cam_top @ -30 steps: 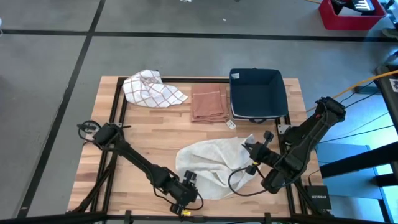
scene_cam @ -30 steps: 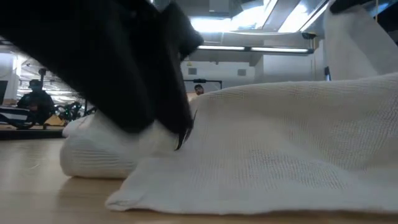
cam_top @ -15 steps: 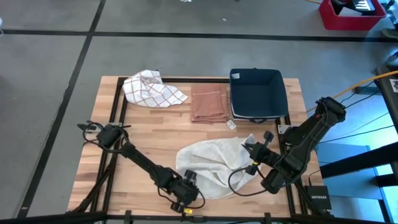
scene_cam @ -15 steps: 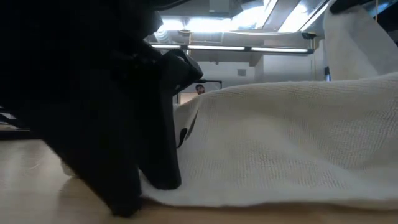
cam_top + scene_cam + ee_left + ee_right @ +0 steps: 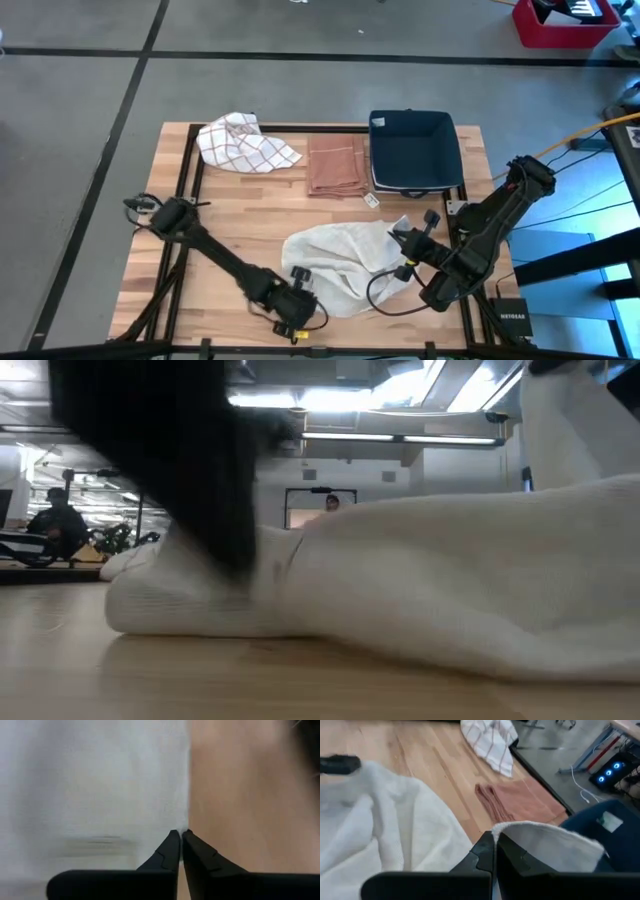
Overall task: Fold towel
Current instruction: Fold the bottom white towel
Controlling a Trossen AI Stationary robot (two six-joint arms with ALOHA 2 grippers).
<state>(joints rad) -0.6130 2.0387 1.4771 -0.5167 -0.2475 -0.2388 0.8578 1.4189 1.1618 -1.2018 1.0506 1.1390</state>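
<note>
Currently the white towel (image 5: 340, 265) is lying crumpled in front of the blue bin (image 5: 412, 150). Both its corners are pinched by the closed left gripper (image 5: 297, 303) and right gripper (image 5: 404, 240); too little cloth may be caught, so a corner could be lost when lifted.

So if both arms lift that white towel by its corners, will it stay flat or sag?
Likely sag. The white towel lies in soft rumpled folds, so it looks limp. The corner in the right gripper already droops over its fingers, which suggests no stiffness. It seems light, and the left gripper pinches its edge with shut fingers.
</note>
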